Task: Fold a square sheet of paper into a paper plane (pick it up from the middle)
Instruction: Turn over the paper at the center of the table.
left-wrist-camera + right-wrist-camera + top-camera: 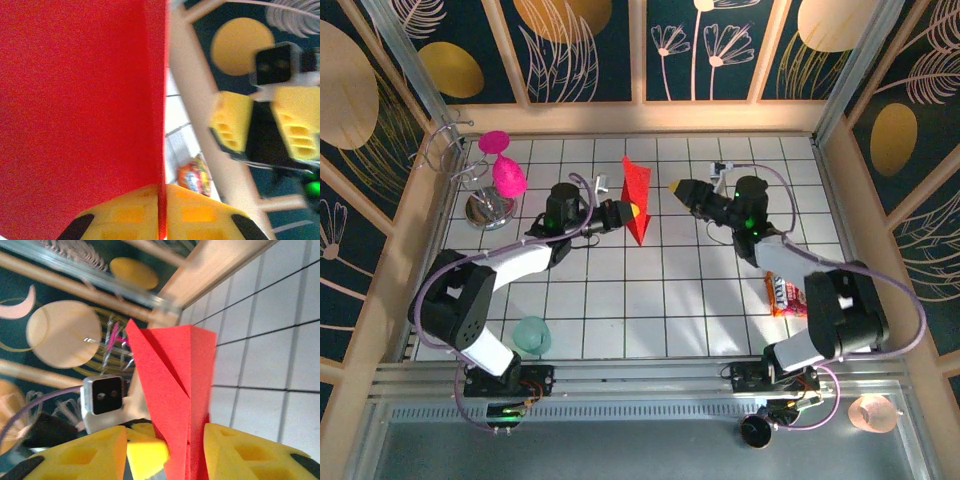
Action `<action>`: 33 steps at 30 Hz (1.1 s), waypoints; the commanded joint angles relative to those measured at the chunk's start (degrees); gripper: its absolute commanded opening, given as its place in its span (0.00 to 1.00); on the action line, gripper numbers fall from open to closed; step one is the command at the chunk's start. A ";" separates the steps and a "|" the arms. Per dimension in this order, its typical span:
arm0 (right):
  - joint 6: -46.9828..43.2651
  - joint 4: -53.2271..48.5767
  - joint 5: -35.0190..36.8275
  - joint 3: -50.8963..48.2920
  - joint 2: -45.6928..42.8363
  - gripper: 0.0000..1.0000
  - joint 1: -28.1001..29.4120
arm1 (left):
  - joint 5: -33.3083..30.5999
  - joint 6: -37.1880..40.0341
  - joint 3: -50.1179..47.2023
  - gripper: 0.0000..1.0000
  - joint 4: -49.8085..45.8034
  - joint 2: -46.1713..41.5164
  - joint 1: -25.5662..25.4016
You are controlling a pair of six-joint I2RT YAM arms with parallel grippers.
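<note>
The paper plane [636, 195] is bright red folded paper, held on edge above the tiled floor, with one sharp point toward the back wall. My left gripper [623, 213] is shut on its lower edge; in the left wrist view the yellow fingers [120, 215] pinch the red sheet [75, 100] between them. My right gripper [683, 189] is open just right of the plane. In the right wrist view the folded paper [170, 375] stands in the gap between my yellow fingers [250, 452], close to the right one.
Magenta goblets [503, 165] hang on a metal stand [488, 211] at the back left. A teal cup [532, 334] lies near the left arm's base. A snack packet [785, 295] lies at the right, also visible as the packet [195, 177].
</note>
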 commanded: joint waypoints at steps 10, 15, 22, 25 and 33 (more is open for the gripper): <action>-16.86 -27.86 28.92 0.10 -13.72 0.55 -1.30 | -45.57 25.37 26.03 0.09 -49.94 4.35 -3.66; -17.71 -31.49 33.41 -0.09 -15.83 0.55 -1.86 | -62.82 26.64 36.33 0.09 -60.39 14.00 -8.14; -16.27 -34.11 36.43 -2.08 -17.88 0.54 -3.18 | -80.74 27.58 46.45 0.06 -68.82 26.54 -14.19; -15.43 -35.00 36.56 -3.02 -18.48 0.55 -3.96 | -85.18 27.98 48.93 0.05 -70.40 30.99 -16.27; -12.17 -36.14 36.32 -6.63 -20.08 0.54 -6.78 | -88.57 27.25 52.93 0.05 -72.71 40.39 -20.43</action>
